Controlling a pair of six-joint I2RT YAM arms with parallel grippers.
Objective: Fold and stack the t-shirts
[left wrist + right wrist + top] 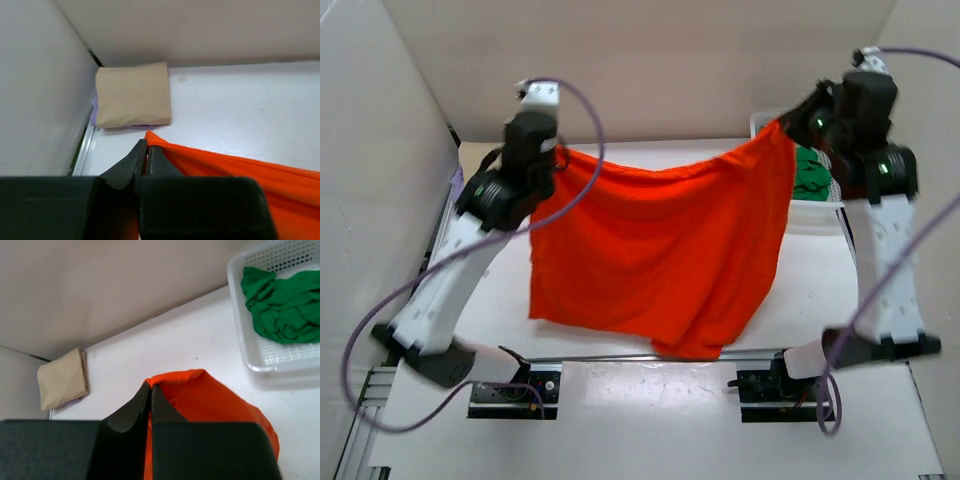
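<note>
- One orange-red t-shirt [660, 250], corners pinched in clamped left gripper [147, 150], right gripper [150, 390].
- One green t-shirt [282, 305] in one basket [239, 325].
- One beige t-shirt [132, 95] atop one lavender t-shirt [93, 111].

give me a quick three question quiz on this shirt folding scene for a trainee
1. True or false: the left gripper and the right gripper are both shut on the orange-red t-shirt, which hangs spread between them.
2. Where is the green t-shirt? A: crumpled in the white mesh basket. B: folded on the stack in the corner. C: in the left gripper.
3. Fill in: the folded beige t-shirt lies on top of the ____ t-shirt.

Key
1: true
2: A
3: lavender t-shirt
</note>
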